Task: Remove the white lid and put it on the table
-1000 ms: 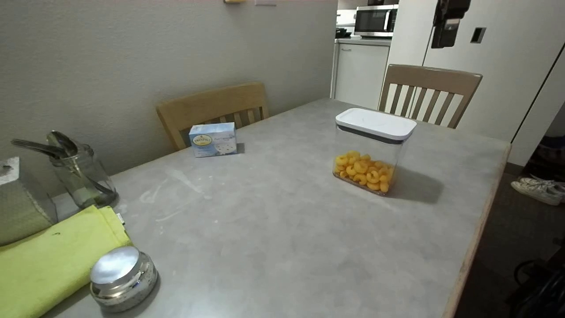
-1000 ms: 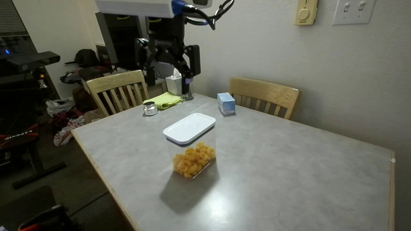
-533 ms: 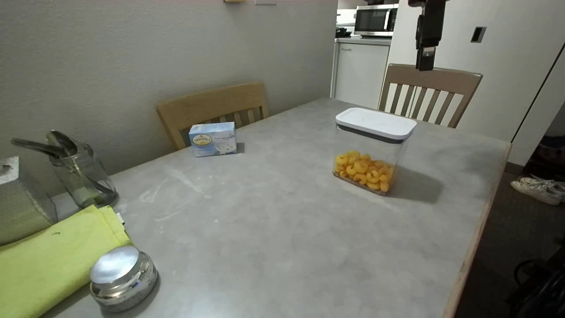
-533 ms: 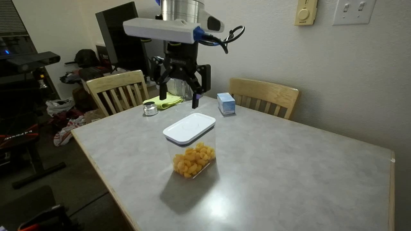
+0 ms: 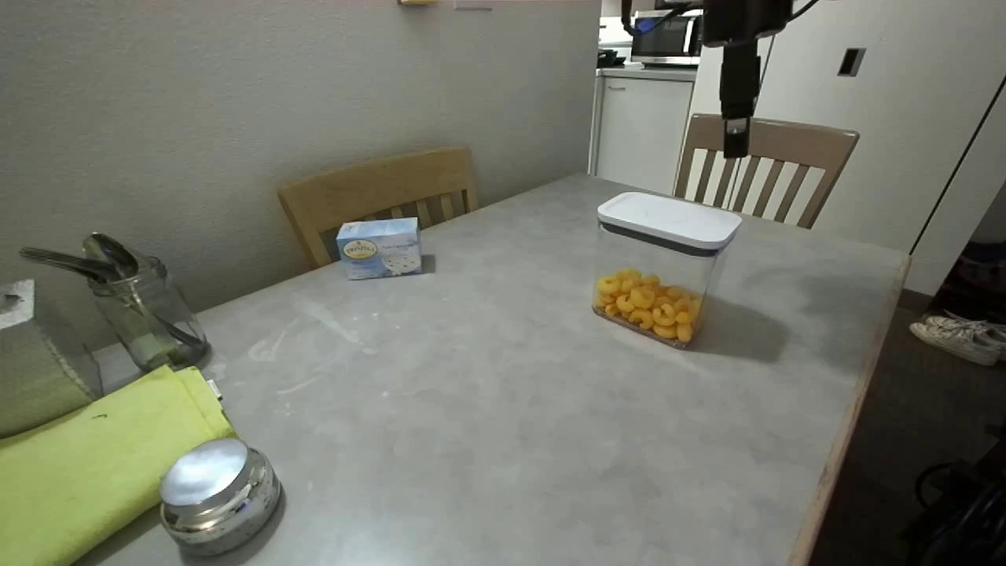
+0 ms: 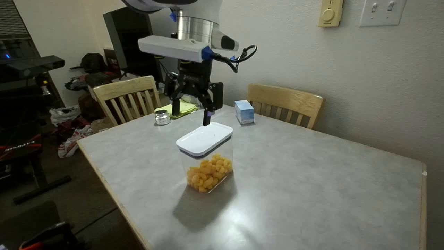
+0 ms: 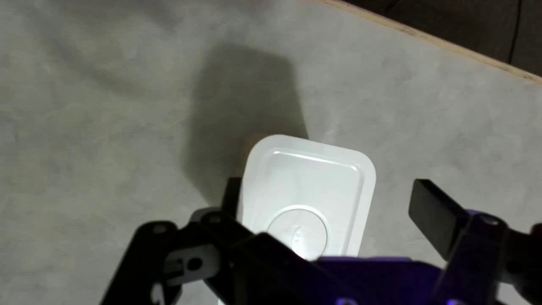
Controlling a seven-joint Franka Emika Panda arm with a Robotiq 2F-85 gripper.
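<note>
The white lid (image 5: pixel 668 220) sits flat on top of the clear food container (image 5: pixel 660 258), which stands upright on the light-grey table (image 5: pixel 487 424) with yellow pasta inside. The lid also shows in the other views (image 6: pixel 204 139) (image 7: pixel 311 182). My gripper (image 6: pixel 191 115) is open and empty, pointing down, above the table and apart from the lid. In the wrist view my gripper (image 7: pixel 332 205) has its fingers on either side of the lid's outline, the left one near its edge, the right one farther off. The lid's lower part is hidden behind the gripper there.
A blue-white box (image 5: pixel 381 250) stands by the wall side. A shiny metal jar (image 5: pixel 220 495), a yellow-green cloth (image 5: pixel 110 464), a glass jar with cutlery (image 5: pixel 149 314) and a tissue box (image 5: pixel 43 362) stand at one end. Chairs (image 6: pixel 284 104) (image 6: pixel 128 97) stand at the table's edges.
My open gripper has come down and closer to the lid, moving left in an exterior view. The lid, the container and the other objects have not moved.
</note>
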